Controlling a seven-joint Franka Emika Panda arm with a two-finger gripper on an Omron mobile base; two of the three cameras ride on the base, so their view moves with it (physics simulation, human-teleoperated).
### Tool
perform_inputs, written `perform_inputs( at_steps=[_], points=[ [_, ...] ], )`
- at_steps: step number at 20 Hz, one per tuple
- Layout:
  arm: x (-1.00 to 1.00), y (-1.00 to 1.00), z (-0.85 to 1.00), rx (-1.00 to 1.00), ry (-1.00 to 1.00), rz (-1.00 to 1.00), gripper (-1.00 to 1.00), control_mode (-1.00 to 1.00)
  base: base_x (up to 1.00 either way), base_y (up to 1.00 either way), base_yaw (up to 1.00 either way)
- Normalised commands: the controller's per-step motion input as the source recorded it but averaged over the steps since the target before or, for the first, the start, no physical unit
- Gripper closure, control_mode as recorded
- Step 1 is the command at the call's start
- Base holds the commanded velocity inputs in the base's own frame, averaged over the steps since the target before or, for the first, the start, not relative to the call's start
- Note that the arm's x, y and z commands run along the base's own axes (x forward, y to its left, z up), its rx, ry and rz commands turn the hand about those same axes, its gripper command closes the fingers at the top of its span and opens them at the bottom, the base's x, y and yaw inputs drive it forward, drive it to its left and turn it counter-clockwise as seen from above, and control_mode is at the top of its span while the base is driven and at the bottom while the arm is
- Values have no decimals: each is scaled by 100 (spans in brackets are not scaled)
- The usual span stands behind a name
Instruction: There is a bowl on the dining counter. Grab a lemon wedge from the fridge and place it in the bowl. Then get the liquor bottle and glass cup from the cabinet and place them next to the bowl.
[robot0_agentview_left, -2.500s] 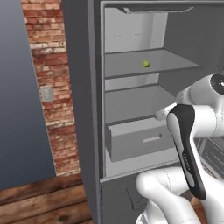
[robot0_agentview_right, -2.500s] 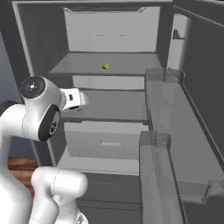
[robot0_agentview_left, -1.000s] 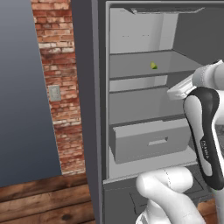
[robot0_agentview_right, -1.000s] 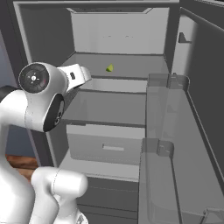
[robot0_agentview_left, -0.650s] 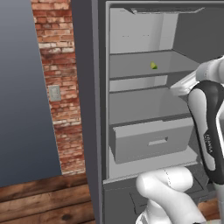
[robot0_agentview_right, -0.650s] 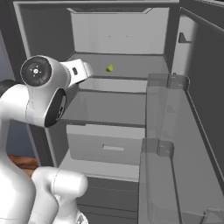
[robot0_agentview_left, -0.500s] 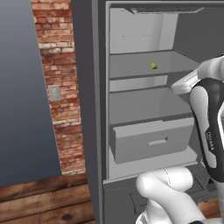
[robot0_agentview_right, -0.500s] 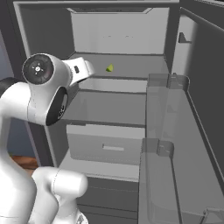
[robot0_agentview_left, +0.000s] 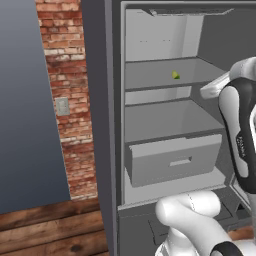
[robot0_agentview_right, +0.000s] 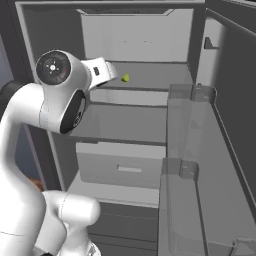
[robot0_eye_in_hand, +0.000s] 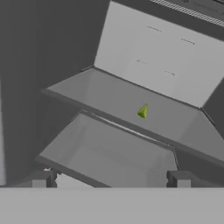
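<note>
The fridge (robot0_agentview_left: 112, 125) stands open in front of me. A small yellow-green lemon wedge (robot0_agentview_left: 175, 75) lies on its upper light grey shelf, near the middle (robot0_agentview_right: 125, 78). In the hand view the lemon wedge (robot0_eye_in_hand: 142, 111) sits on that shelf ahead of and above my gripper (robot0_eye_in_hand: 111, 179), whose two dark fingertips stand far apart with nothing between them. My white hand (robot0_agentview_right: 102, 70) is raised at shelf height, just outside the fridge and a short way left of the wedge. The bowl, dining counter, liquor bottle, glass cup and cabinet are out of view.
Below the wedge's shelf are a second shelf (robot0_agentview_right: 125, 122) and a closed drawer (robot0_agentview_left: 172, 160). The open fridge door with clear bins (robot0_agentview_right: 192, 150) stands at the right. A brick wall (robot0_agentview_left: 65, 100) and grey panel (robot0_agentview_left: 25, 100) lie left of the fridge.
My arm has lifted and swung the hand up and forward toward the upper shelf. The base views shifted slightly at first, then held still. The lemon wedge has not moved.
</note>
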Motion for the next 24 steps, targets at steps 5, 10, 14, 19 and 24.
perform_inputs(
  at_steps=[5,10,14,19,24],
  points=[
    [11,-2,1,0,0,-5,-100,-100,0,0,0],
    [5,0,0,0,0,-1,-100,-100,0,0,0],
    [26,0,0,1,0,-9,-100,-100,0,0,0],
    [51,7,0,0,0,-20,-100,-100,0,0,0],
    [39,9,-14,5,0,-19,-100,-100,0,0,0]
  ],
)
